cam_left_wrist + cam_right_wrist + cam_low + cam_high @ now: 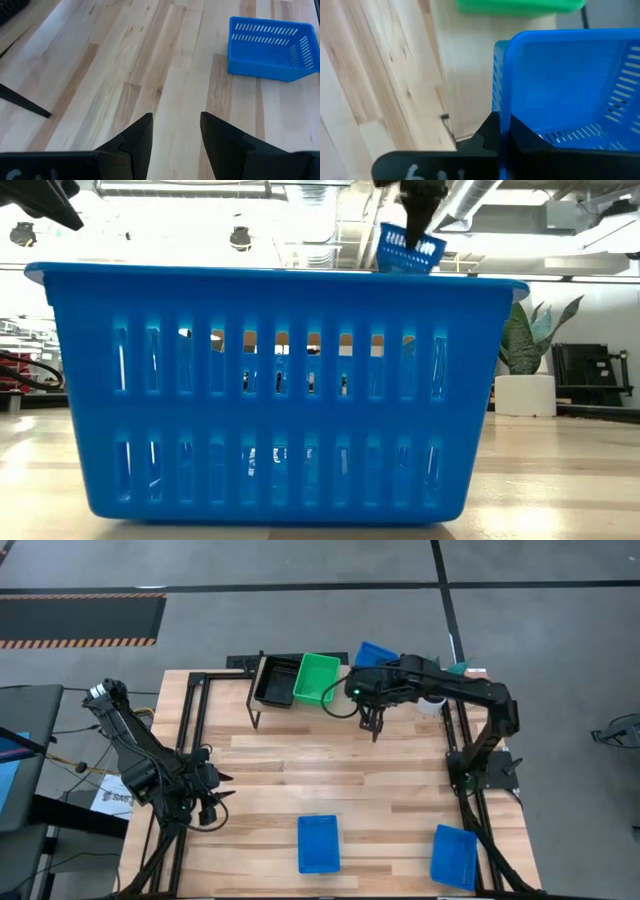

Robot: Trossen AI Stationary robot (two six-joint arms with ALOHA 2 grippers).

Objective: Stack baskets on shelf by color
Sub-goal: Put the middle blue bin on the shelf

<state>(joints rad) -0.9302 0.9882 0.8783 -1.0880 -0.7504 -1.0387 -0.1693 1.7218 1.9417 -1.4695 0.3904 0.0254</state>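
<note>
Blue basket (560, 90) — right claw (502, 131) clamped.

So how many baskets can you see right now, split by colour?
Blue baskets: 3, one held by the right gripper over the shelf (basket), two on the table ()
Green basket: 1, on the shelf
Black basket: 1, on the shelf
Total: 5

Two blue baskets (319, 843) (453, 856) are lying on the wooden surface (330, 780); the shelf (340, 698) is bearing black (277, 681) and green (317, 679) baskets.
</note>
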